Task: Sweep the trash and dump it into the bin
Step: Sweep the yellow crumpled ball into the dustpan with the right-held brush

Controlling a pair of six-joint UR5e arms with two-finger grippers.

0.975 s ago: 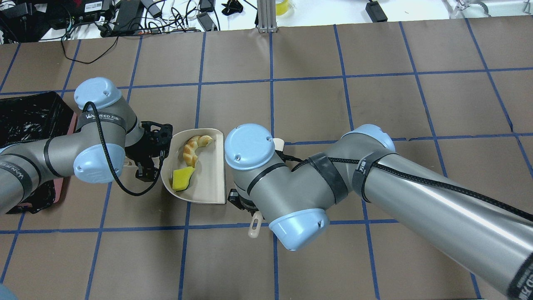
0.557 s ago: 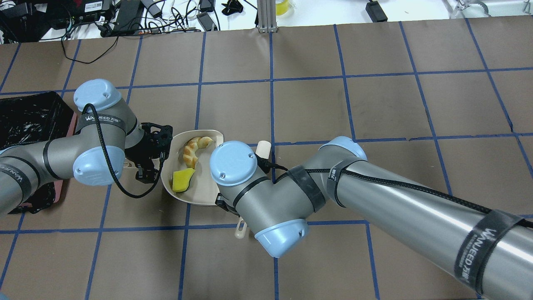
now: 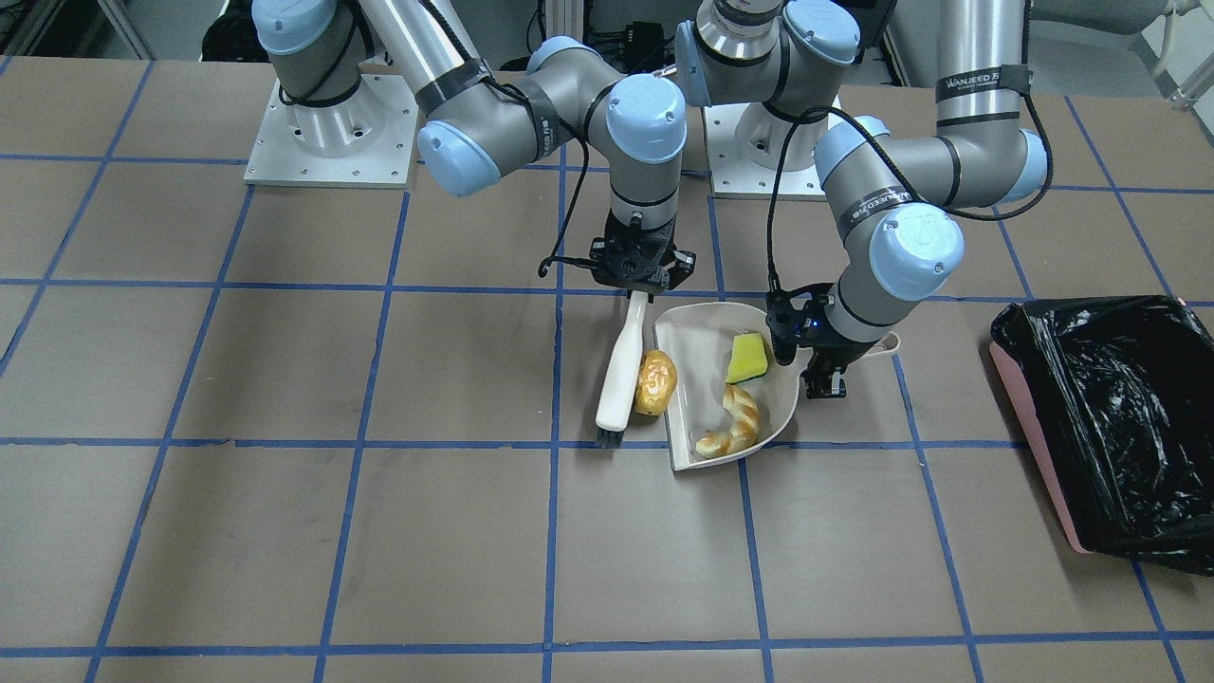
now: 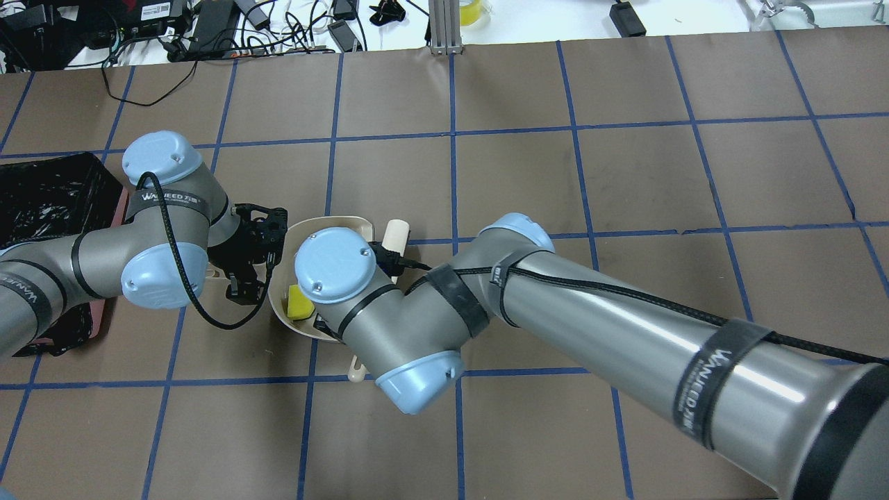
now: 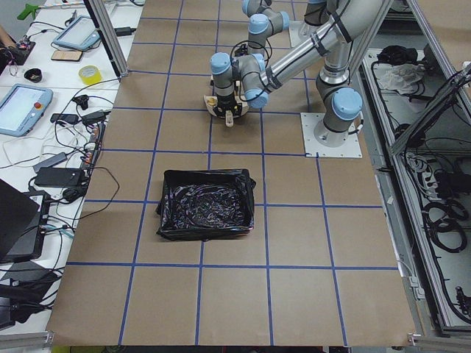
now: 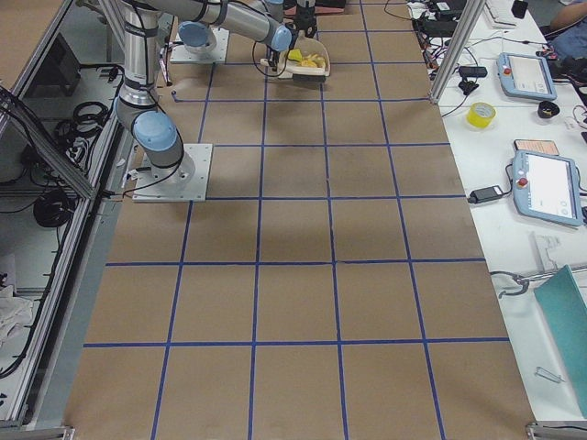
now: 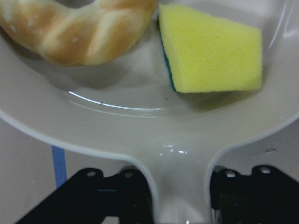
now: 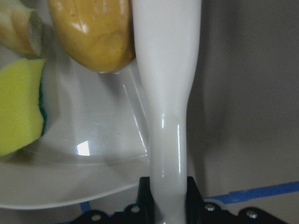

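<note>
My left gripper (image 3: 827, 365) is shut on the handle of the beige dustpan (image 3: 697, 341), which lies flat on the table. The tan croissant piece (image 3: 732, 430) and the yellow-green sponge block (image 3: 748, 358) lie inside it; the left wrist view shows the croissant (image 7: 79, 28) and sponge (image 7: 210, 51) up close. My right gripper (image 3: 637, 285) is shut on a white brush (image 3: 621, 370). The brush presses the golden-brown nugget (image 3: 654, 381) against the dustpan's open edge. The pink bin (image 3: 1034, 446) with its black bag (image 3: 1110, 408) stands apart, on my left.
In the overhead view my right arm's wrist (image 4: 333, 267) covers most of the dustpan (image 4: 347, 223); the bin (image 4: 48, 187) sits at the left edge behind my left arm. Cables and devices lie beyond the table's far edge (image 4: 208, 28).
My right arm has swept the brush leftward in the overhead view, up to the dustpan's open edge, and now covers the croissant. The left arm and dustpan have stayed still.
</note>
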